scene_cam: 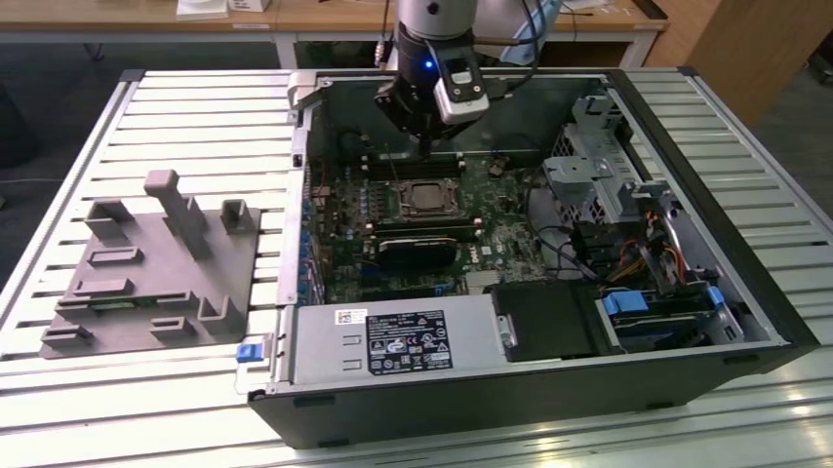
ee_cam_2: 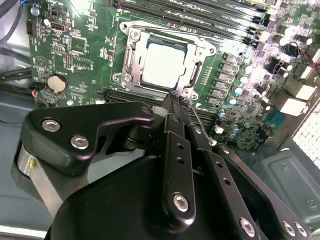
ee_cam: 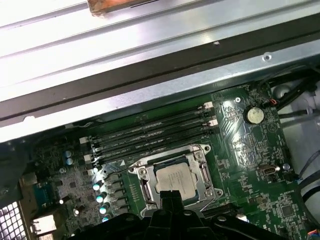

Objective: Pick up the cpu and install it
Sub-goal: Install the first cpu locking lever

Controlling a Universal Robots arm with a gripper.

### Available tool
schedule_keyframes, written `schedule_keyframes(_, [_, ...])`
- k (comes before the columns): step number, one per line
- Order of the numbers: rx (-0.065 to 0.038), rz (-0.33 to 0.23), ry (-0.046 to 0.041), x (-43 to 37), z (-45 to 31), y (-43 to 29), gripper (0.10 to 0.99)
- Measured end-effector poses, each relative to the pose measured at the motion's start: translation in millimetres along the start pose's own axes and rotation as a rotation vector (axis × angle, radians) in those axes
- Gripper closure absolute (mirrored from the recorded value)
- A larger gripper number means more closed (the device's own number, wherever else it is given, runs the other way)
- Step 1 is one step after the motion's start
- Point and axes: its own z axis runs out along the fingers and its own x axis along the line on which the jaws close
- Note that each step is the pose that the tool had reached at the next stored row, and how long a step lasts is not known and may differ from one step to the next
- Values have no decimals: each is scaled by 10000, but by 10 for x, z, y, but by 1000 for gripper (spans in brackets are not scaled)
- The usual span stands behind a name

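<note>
The cpu (ee_cam_2: 164, 62), a silver square chip with a pale rim, lies flat inside the metal socket frame (ee_cam_2: 131, 55) on the green motherboard. It shows in the first wrist view (ee_cam: 175, 177) and the exterior view (scene_cam: 423, 198) too. My gripper (scene_cam: 424, 148) hangs inside the open computer case, a little above the board at the socket's edge. Its black fingers (ee_cam_2: 175, 107) are pressed together, shut, with nothing between them. In the first wrist view the gripper (ee_cam: 172, 196) ends just at the socket's rim. A thin wire lever (ee_cam_2: 199, 122) runs beside the fingers.
The case walls (scene_cam: 302, 195) surround the board. Memory slots (ee_cam: 150, 132) lie beside the socket, and a coin cell (ee_cam_2: 56, 83) sits further off. A drive cage (scene_cam: 592, 175) and cables stand at the exterior view's right. A grey fixture block (scene_cam: 150, 263) with posts sits outside the case.
</note>
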Motion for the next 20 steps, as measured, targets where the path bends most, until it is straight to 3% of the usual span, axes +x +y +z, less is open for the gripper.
schedule_keyframes(20, [2, -2079, 75, 0, 1, 0, 980])
